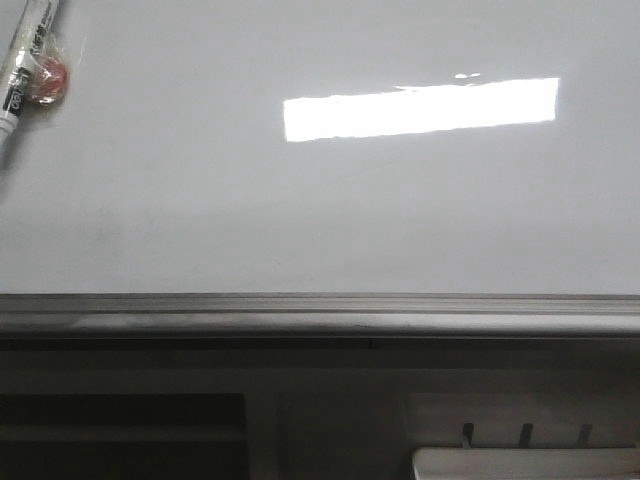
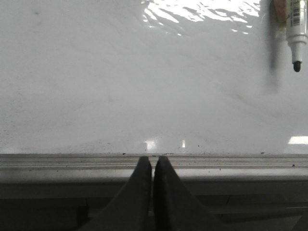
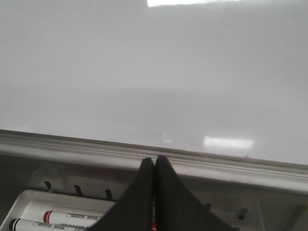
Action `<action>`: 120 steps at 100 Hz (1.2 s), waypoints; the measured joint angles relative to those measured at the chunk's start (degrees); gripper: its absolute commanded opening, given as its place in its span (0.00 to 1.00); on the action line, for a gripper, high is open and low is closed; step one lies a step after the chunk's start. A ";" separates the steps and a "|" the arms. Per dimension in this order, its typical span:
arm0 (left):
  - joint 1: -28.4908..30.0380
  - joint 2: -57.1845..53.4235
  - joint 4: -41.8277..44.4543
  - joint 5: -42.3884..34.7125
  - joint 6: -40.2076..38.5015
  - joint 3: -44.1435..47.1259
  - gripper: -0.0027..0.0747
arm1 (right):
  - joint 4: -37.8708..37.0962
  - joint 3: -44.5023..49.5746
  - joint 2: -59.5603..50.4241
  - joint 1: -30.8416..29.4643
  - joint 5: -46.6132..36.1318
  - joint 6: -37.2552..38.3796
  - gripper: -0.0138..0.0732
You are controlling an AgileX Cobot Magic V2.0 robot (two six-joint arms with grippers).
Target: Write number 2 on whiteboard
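Glossy whiteboard (image 1: 300,220) lies blank, a marker (image 1: 22,75) on its far-left corner, tip nearward; both pincers closed, empty.

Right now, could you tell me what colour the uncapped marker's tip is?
Black; the marker's tip shows best in the left wrist view.

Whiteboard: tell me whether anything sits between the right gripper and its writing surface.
Nothing visible does. The right gripper, jaws shut and empty, hangs just off the grey frame edge, and the whiteboard beyond it is bare. The only objects lying on the board are an uncapped marker and a small red wrapped item far toward the left corner. The tray of markers sits below the frame.
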 measured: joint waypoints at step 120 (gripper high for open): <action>0.00 0.00 -46.42 -14.16 0.10 0.00 0.01 | 19.28 0.00 0.00 0.00 -20.96 0.62 0.09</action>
